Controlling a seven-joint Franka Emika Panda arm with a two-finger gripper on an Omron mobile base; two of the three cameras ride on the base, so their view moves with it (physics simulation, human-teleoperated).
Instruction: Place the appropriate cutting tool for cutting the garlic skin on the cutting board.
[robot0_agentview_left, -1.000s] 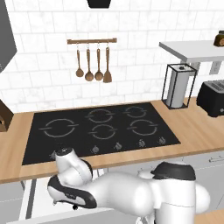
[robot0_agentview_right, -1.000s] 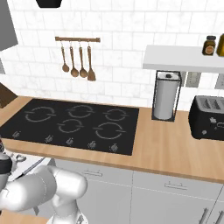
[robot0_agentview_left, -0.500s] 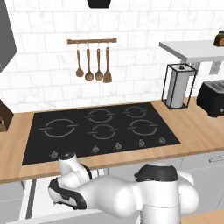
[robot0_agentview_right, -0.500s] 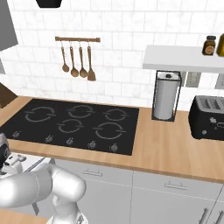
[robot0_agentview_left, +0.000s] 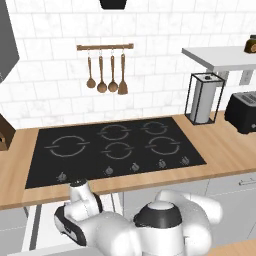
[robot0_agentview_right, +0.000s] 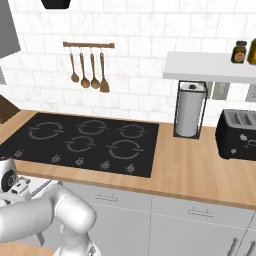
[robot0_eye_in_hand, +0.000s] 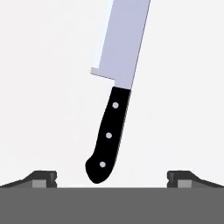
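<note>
Below my hand lies a knife with a smooth, pale metal blade and a glossy black handle set with three silver rivets, on a plain matt white surface. My fingertips look dull dark grey. The countertop is light wood; the hob is glossy black glass; wooden spoons hang above.

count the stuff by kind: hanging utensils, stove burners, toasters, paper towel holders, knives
hanging wooden utensils: 4
stove burners: 5
toaster: 1
paper towel holder: 1
knife: 1
total: 12
</note>
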